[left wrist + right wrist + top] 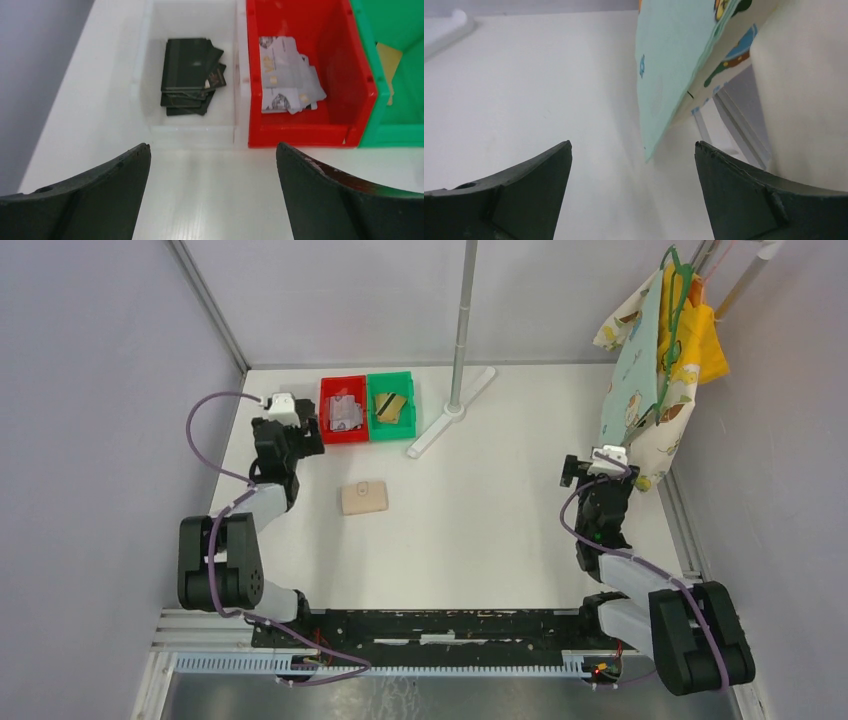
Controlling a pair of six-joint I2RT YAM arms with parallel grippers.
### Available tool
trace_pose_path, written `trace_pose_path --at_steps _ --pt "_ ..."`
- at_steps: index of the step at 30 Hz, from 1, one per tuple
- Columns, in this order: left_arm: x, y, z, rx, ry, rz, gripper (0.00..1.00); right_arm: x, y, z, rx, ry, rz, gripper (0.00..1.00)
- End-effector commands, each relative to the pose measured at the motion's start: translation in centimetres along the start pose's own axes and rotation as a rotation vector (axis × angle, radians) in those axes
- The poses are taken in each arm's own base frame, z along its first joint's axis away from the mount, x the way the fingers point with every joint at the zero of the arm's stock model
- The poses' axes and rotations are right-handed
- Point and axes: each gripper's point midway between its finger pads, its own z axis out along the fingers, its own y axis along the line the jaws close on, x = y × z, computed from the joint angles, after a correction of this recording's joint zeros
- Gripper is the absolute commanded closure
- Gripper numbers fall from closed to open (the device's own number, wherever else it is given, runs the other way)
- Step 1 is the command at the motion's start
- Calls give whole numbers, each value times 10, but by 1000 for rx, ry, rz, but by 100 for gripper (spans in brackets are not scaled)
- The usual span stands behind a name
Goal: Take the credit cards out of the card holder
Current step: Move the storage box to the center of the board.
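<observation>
On the white table (pixel 490 540), the left gripper (pixel 212 150) and right gripper (pixel 633 145) hover empty, jaws wide apart. The card holder (pixel 364 497) lies left of centre. Beyond it, credit cards (pixel 287 75) sit in the red bin (pixel 325 130) and green bin (pixel 400 135), before grey walls (pixel 330 295).

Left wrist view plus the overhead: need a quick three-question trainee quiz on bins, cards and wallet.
1. True or false: the small tan soft card holder lies inside the red plastic bin.
2. The stack of dark rectangular cards sits in: A) the clear plastic tray; B) the green plastic bin; C) the red bin.
3. Fill in: the left gripper is ___ and holds nothing.
Key: 1 false, it lies on the white table; 2 A; 3 open.
</observation>
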Motion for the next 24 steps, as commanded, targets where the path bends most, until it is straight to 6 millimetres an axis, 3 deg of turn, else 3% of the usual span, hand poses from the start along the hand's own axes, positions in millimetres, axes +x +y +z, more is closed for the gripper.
trace_pose_path --at_steps 1,4,6,10,12,19,24 --pt "-24 7 -18 5 100 89 0 -29 12 8 -4 1 254 2" --pt "-46 10 -30 19 96 70 0 -43 21 20 35 109 432 2" --pt "-58 9 -37 46 101 50 0 -47 33 26 2 179 441 2" --pt "-79 4 -39 121 124 -4 0 -62 95 26 -320 224 415 2" --pt "-88 3 -32 135 154 -15 0 -61 122 19 -385 259 377 2" --pt "-107 -7 10 181 212 -15 1 -61 227 -35 -564 319 140 2" --pt "-117 -14 49 177 232 -48 6 -55 283 -78 -666 335 33 2"
